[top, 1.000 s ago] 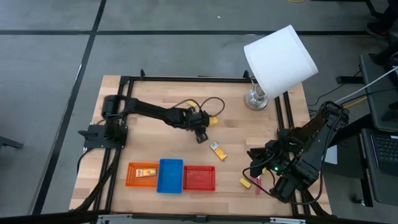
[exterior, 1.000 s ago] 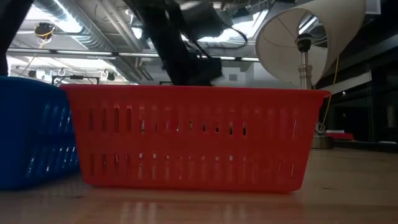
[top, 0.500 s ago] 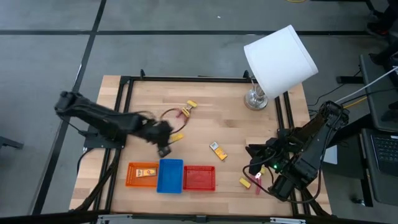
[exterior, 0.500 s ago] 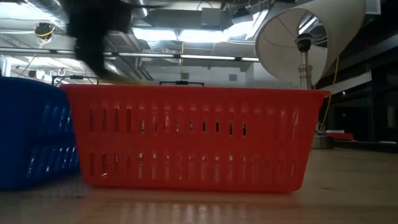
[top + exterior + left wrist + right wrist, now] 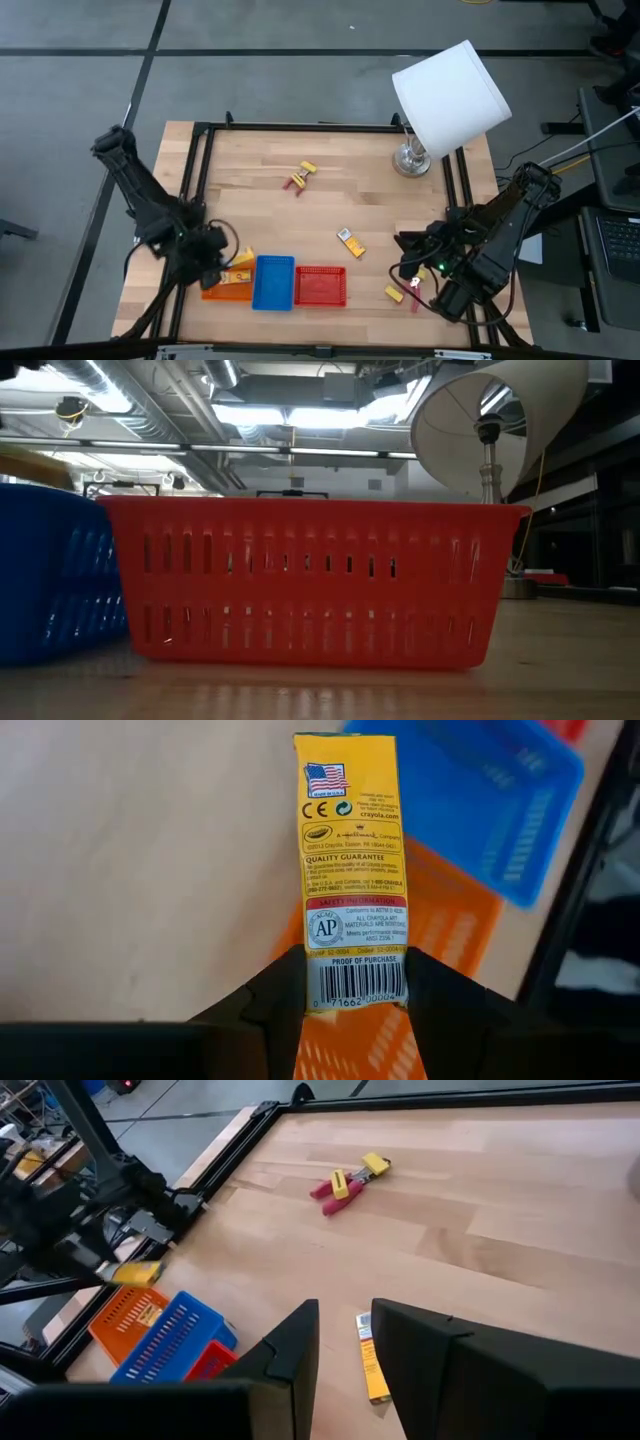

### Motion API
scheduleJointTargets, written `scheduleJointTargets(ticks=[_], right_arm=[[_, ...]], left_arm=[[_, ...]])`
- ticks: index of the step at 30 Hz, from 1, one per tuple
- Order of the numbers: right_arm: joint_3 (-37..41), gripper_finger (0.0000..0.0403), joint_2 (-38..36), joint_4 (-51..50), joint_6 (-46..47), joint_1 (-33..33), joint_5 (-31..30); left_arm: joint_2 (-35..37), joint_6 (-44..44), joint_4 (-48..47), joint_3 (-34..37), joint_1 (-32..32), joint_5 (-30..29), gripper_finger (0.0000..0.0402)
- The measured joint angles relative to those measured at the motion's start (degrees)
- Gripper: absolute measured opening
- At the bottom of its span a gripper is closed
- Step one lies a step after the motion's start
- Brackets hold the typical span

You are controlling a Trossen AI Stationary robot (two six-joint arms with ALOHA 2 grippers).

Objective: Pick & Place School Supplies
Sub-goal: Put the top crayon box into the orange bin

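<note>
My left gripper [image 5: 355,972] [image 5: 222,262] is shut on a flat yellow crayon packet [image 5: 352,870] [image 5: 241,262], above the orange tray [image 5: 440,935] [image 5: 218,287]. My right gripper [image 5: 345,1338] [image 5: 407,258] hangs open over the table's near right part and holds nothing. A second yellow packet [image 5: 349,241] [image 5: 370,1356] lies flat on the table between the arms. A red-handled tool [image 5: 297,180] [image 5: 333,1187] with a small yellow block [image 5: 309,168] [image 5: 376,1164] lies farther back. Another yellow block [image 5: 393,293] and a pink-handled tool [image 5: 415,299] lie below the right gripper. My left gripper pinches the packet's barcode end [image 5: 355,992] between its two fingers. The packet's long side runs on past the fingertips, in line with them. It is lifted clear, over the orange tray's end next to the blue tray.
The orange, blue [image 5: 274,282] and red [image 5: 320,285] [image 5: 310,580] mesh trays stand in a row at the near edge. A white-shaded lamp [image 5: 448,95] stands at the far right corner. A black frame [image 5: 195,200] runs along the table's sides. Bare wood lies in the middle.
My left arm has swung from the table's middle toward the near left corner, carrying the yellow packet with it, and now hovers over the orange tray. The red-handled tool and yellow block that it covered now show. My right arm has kept still.
</note>
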State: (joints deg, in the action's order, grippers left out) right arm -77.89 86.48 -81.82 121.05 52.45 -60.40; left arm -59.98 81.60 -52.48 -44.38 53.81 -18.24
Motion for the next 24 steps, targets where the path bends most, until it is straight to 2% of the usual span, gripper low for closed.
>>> scheduleJointTargets(ticks=[9,15,24], right_arm=[[0.0,0.0098,0.0,0.43,-0.01,-1.43,0.0],[0.0,0.0098,0.0,0.46,-0.25,-1.53,-0.02],[-0.02,0.0098,0.0,0.67,-0.21,-1.53,-0.04]], left_arm=[[-7.72,7.78,4.01,0.0,7.81,-1.83,0.0153],[-12.94,9.17,6.65,0.0,10.0,-2.91,0.0163],[-19.03,9.44,5.53,0.0,11.35,-2.95,0.0173]])
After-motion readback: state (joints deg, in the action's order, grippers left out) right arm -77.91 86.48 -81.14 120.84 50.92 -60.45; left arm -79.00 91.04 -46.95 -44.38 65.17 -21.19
